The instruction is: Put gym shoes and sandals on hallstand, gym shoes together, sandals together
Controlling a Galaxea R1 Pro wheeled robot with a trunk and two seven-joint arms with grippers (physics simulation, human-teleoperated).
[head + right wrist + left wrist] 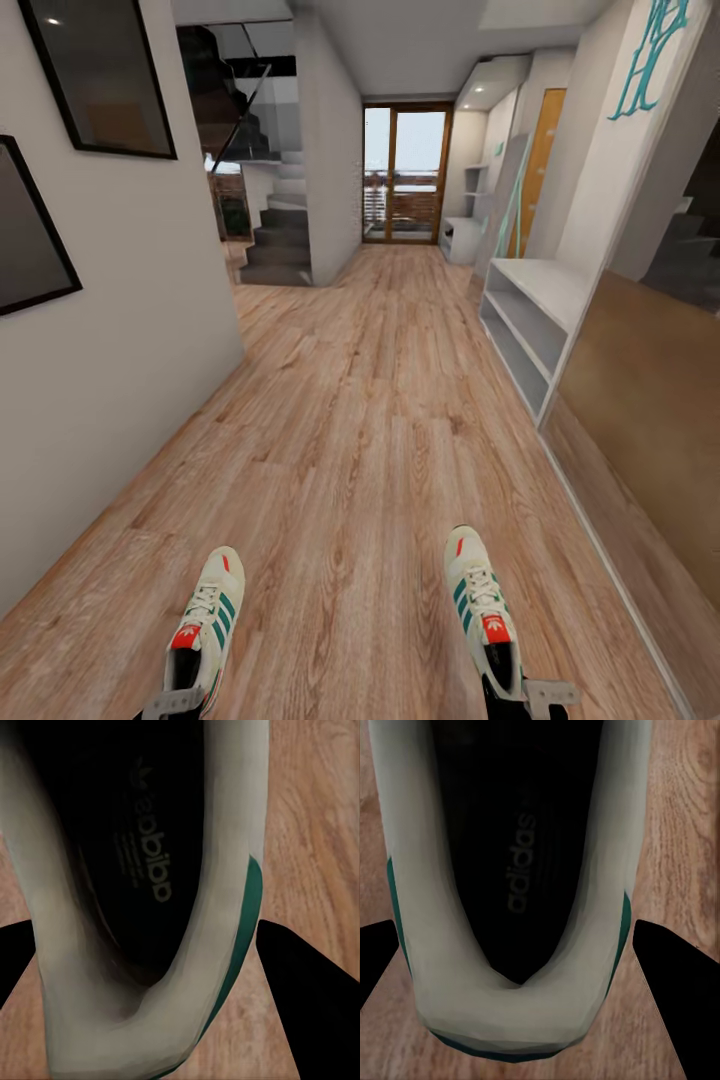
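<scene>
both jaws pinch a gym shoe by the heel: left gripper (521, 945) on the left sneaker (205, 625), right gripper (150, 960) on the right sneaker (483, 610), toes forward, which i judge keeps them level for travel. hallstand (535, 315) waits ahead right along the corridor floor (350, 430).

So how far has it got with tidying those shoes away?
Nothing looks finished: the shoe rack ahead on the right looks empty. In hand: the left gripper straddles one sneaker's heel, the right gripper the other sneaker's, apparently carrying both. Whether they are lifted off the floor is hard to tell. Left: set both side by side on the rack, then the sandals.
</scene>
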